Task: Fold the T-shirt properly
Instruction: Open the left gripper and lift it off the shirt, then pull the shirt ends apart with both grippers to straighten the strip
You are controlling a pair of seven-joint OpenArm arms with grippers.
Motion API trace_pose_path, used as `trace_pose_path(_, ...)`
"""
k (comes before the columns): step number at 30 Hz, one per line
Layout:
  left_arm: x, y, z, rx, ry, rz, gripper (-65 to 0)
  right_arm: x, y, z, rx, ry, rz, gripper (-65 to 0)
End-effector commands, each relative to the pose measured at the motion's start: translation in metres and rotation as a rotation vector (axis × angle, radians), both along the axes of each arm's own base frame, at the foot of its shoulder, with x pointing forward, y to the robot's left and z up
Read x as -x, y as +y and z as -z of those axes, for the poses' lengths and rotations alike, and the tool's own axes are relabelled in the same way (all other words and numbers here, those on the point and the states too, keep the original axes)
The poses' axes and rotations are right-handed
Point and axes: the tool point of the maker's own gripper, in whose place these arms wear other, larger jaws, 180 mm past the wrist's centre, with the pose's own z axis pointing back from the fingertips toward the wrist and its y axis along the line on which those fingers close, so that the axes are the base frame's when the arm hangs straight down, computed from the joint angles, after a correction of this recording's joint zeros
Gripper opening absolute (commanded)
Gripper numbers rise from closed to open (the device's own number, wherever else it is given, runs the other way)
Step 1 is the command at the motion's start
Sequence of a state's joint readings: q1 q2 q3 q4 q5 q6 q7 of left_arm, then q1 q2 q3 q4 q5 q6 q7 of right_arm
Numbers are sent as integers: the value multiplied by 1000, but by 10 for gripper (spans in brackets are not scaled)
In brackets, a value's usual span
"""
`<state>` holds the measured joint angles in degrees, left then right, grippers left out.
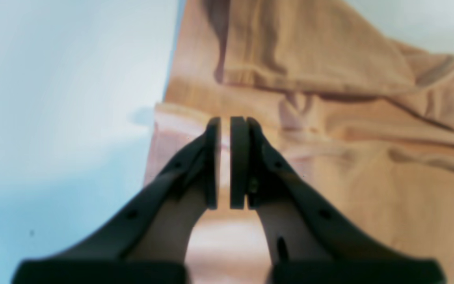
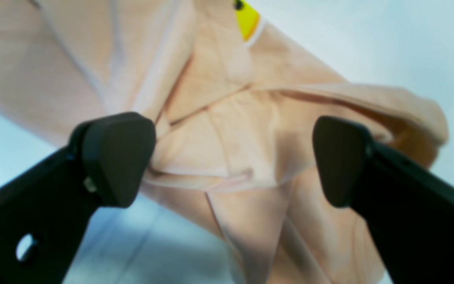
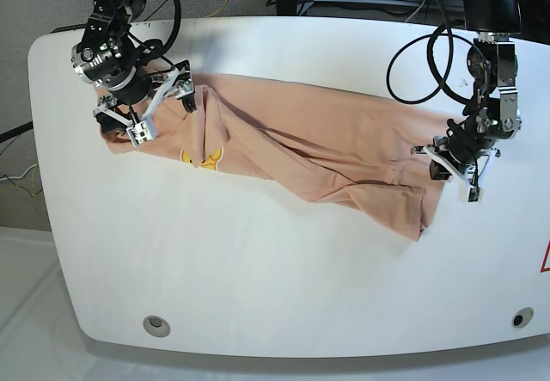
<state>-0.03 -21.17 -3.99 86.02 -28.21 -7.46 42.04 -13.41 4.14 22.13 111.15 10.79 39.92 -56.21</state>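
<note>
The left gripper has its two pads nearly together, only a thin slit between them, and it sits at the edge of the T-shirt on the right end of the white table as seen from the base view. In the wrist view the pink cloth lies behind and under the pads, but I cannot tell whether any fabric is actually pinched in that slit; it looks closed with nothing clearly held.

The right gripper stands wide open, its black pads well apart, with bunched, wrinkled cloth showing between them. It hangs over the other end of the shirt, near the table's far left corner in the base view, and whether the pads touch the fabric is not clear.

The shirt lies stretched across the table in a long crumpled band from one gripper to the other, rumpled and partly doubled over itself. A small yellow print shows close to the right gripper.

Black cables loop above the left arm; two round holes sit in the table's near corners.
</note>
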Motion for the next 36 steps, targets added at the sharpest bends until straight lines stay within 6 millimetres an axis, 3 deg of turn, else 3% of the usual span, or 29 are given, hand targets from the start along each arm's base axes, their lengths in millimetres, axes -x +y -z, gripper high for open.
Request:
trace_pose_path(1,-9,2,-17,-9,-57,6,-625,-7,1,-11,-11,-44,-6,0)
trace_pose_path(9,-8,2,-16,-9,-52,6,-625,-7,1,-11,-10,-44,-8,0)
trace_pose_path(11,-8,2,-16,-9,-52,6,-625,-7,0,-11,-8,-44,-7,-69)
trace_pose_path(16,-8,2,-16,-9,-52,6,-625,-7,-1,-10,-3,-42,-5,-334)
trace_pose_path(23,-2,2,-10,-9,-38,6,-625,-6,-2,-10,-3,-41,-2,-646)
trace_pose_path(29,1,3,-8,-12,-32,6,-625,-5,-4,-7,4,-32,2,-627)
trace_pose_path(36,12,8,1,-24,-1,5,-625,7,-14,27,41,81,28,-627)
